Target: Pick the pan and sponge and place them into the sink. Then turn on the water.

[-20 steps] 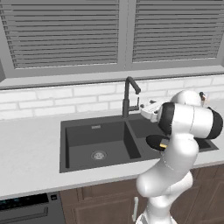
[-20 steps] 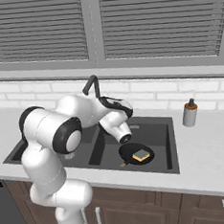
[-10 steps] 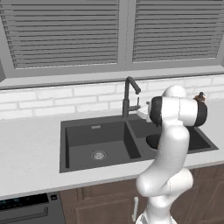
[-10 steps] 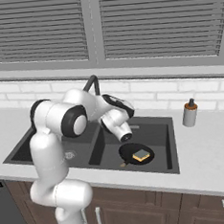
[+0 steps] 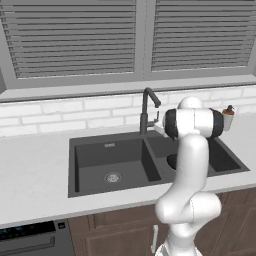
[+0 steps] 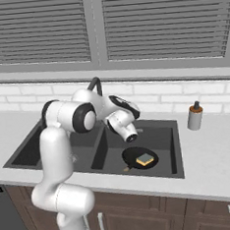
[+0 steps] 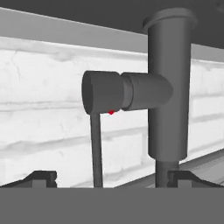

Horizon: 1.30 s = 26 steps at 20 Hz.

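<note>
Pan (image 6: 139, 157) with sponge (image 6: 145, 159) on it, already in sink (image 6: 175, 146), right basin. Gripper (image 7: 112, 178) wide apart, empty, facing faucet (image 7: 165, 94); side handle (image 7: 107, 93) dead ahead between jaws. Best to push handle squarely, slowly. No water yet.

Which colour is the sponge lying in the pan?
The sponge is yellow with a grey-green top; the right base view shows it best, in the black pan.

No readable text anywhere.
The faucet (image 7: 166, 87) bears only a small red mark, perhaps a hot-water dot; the soap dispenser (image 6: 194, 117) looks unlabelled.
</note>
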Tool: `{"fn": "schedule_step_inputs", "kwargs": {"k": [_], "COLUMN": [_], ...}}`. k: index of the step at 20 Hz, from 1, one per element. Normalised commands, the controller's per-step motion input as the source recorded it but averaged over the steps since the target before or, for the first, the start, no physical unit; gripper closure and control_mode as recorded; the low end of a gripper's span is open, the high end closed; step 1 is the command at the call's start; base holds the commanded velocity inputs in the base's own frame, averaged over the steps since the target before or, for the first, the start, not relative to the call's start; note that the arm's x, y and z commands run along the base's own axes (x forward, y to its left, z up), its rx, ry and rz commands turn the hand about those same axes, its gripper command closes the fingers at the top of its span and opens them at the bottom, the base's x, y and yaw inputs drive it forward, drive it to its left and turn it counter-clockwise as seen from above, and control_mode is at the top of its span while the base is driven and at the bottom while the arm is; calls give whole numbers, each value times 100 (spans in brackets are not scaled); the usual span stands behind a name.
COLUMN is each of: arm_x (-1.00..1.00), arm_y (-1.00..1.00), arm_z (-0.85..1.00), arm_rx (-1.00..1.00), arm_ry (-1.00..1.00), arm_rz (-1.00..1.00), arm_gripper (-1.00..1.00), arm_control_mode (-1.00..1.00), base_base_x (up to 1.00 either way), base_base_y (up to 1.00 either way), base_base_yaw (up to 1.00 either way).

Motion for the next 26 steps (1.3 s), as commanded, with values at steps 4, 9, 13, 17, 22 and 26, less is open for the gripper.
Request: {"fn": "schedule_step_inputs", "kwargs": {"k": [4,9,13,17,22,26], "arm_x": [45,45,46,36,12,8], "arm_y": [-1,0,0,0,-11,-25], "arm_z": [-8,-14,-20,-21,-7,-7], "arm_rx": [0,0,0,0,0,0], "arm_ry": [0,0,0,0,0,0], "arm_rz": [-2,-3,-3,-2,-2,-6], "arm_gripper": [-100,-100,-100,-100,100,100], "arm_control_mode": [-100,-100,-100,-100,-100,-100], "base_base_x": [0,0,0,0,0,0], "base_base_y": [0,0,0,0,0,0], "base_base_yaw": [0,0,0,0,0,0]}}
